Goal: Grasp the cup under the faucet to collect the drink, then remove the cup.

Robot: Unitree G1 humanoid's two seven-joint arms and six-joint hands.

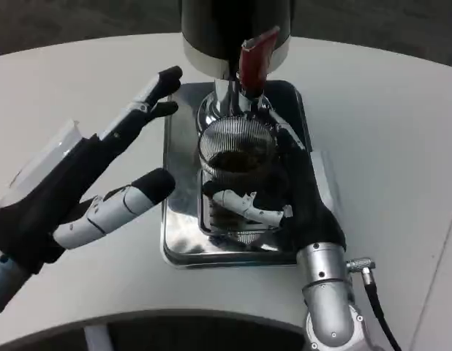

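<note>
A broad white surface (401, 124) with a rounded near edge carries the scene, spreading to the left, right and far side. Lying directly on it, near the middle and toward the far side, is a shiny rectangular metal drip tray (183, 241) with rounded corners and a raised rim, its long sides running from near to far. At the tray's far end stands the chrome base of a dark cylindrical drink dispenser (233, 29); whether that base rests on the tray or on the surface behind it cannot be told.
</note>
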